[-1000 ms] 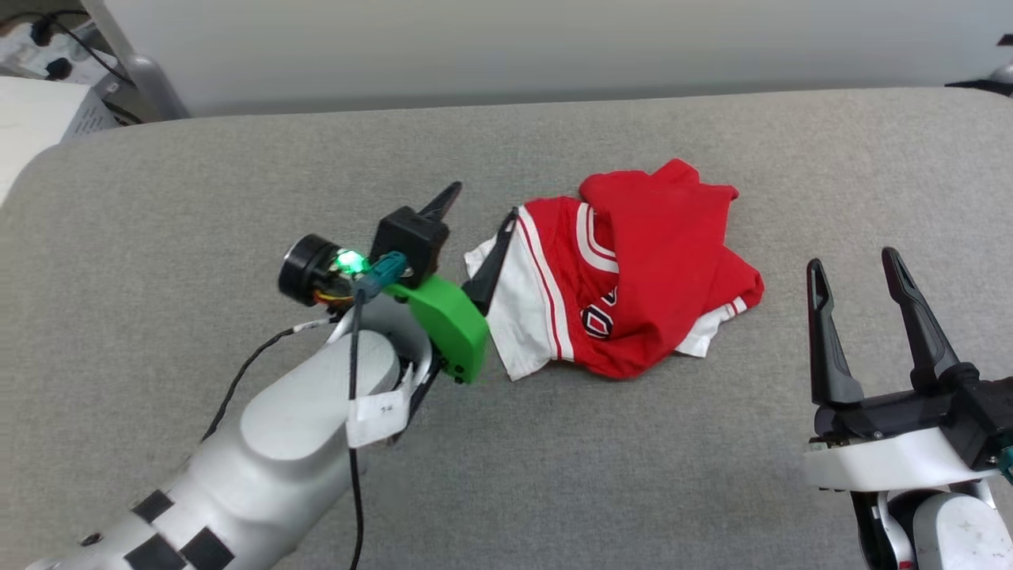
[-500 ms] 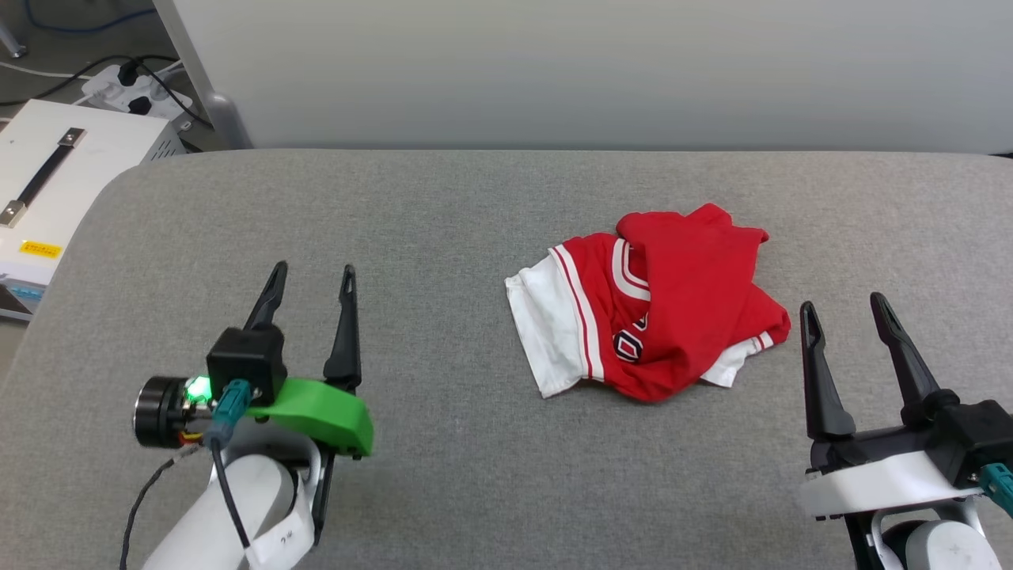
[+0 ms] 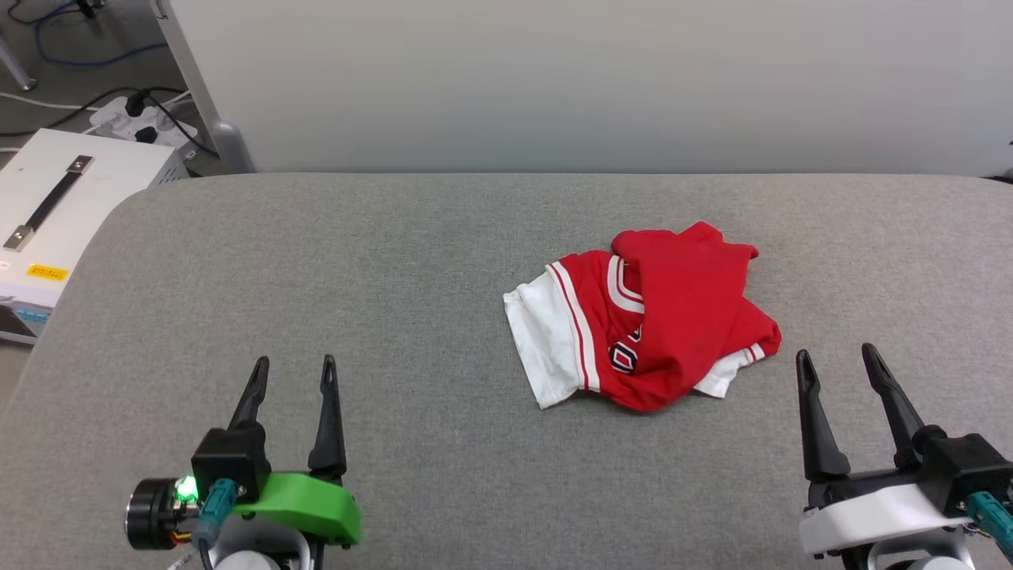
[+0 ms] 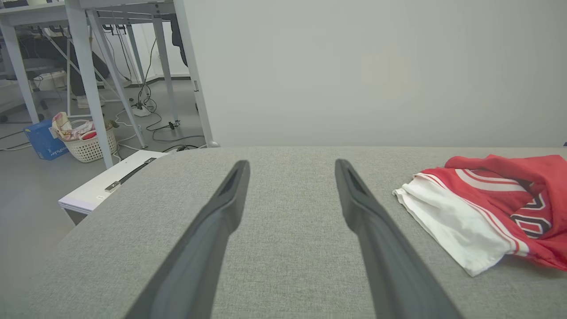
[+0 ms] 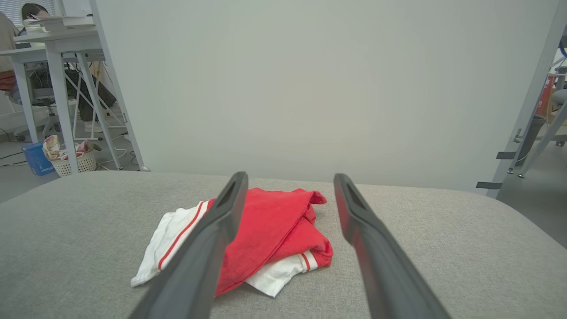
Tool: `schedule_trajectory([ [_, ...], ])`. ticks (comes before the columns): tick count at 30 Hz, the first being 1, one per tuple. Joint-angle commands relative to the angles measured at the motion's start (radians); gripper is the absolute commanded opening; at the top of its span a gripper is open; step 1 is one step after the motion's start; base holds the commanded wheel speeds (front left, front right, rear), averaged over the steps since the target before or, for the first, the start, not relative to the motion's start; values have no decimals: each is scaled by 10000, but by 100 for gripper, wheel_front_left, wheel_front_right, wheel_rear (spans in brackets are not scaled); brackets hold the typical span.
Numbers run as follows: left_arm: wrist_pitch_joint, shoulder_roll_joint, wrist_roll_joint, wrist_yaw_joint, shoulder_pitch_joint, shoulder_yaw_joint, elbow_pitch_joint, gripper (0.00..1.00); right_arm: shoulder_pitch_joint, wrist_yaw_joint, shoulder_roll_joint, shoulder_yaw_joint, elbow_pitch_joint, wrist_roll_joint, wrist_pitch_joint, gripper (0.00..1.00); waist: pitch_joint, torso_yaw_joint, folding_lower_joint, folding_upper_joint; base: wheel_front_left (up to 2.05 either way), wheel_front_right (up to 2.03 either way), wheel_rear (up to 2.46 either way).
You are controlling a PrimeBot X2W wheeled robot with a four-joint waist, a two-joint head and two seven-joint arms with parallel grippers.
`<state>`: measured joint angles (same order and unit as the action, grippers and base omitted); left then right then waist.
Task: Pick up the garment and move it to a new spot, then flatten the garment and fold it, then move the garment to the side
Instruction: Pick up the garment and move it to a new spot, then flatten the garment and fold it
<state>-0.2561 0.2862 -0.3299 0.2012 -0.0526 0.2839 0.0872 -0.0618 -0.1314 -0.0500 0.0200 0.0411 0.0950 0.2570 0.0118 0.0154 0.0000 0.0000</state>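
Shirt [image 3: 657, 324] is a crumpled heap on the grey surface [image 3: 356, 261], right of centre, about midway between the near and far edges. Not flat, not folded. The heap's long axis runs roughly left-right: white sleeve [image 3: 542, 348] at the left end, red bulk toward the right edge. Left pincer [image 3: 294, 362] and right pincer [image 3: 836, 352] both sit over the near edge, fingers spread, holding nothing. Right one is clearly nearer, with the shirt just ahead and to its left. Left one is well apart, with the shirt off to its right. My read: pick-up not started. Right arm has the short reach; the left could take the sleeve end.
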Motion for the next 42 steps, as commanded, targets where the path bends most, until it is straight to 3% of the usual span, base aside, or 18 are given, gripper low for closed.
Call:
schedule_trajectory([
  [1, -56, -155, 243, -183, 288, -145, 4, 100, -165, 7, -4, 12, -83, 96, 47, 100, -55, 3, 0, 0, 0, 0, 0],
  [17, -56, -1254, 1372, -1378, 922, -1379, 491, 100, -591, 7, -3, 42, -433, 362, 47, 100, -329, 203, 0, 0, 0, 0, 0],
  [23, -57, -1438, 1627, -1724, 753, -1700, 657, 100, -515, 7, -3, -6, -407, 354, 47, 100, -304, 186, 0, 0, 0, 0, 0],
  [28, -57, -1261, 1870, -2364, -402, -1716, 864, 100, -301, 7, -3, -152, -301, 223, 47, 100, -104, 110, 0, 0, 0, 0, 0],
  [34, 64, -644, 2032, -3155, -2907, -884, 1936, 100, 72, 7, -3, -306, -120, 89, 47, 100, 351, -161, 0, 0, 0, 0, 0],
  [39, 799, -246, 1750, -3304, -5168, 136, 2487, 100, 446, 7, -3, -384, 143, -5, 47, 100, 948, -454, 0, 0, 0, 0, 0],
  [42, 1541, 30, 1076, -3313, -6290, 1241, 2777, 100, 610, 7, -3, -409, 244, -15, 47, 100, 1270, -631, 0, 0, 0, 0, 0],
])
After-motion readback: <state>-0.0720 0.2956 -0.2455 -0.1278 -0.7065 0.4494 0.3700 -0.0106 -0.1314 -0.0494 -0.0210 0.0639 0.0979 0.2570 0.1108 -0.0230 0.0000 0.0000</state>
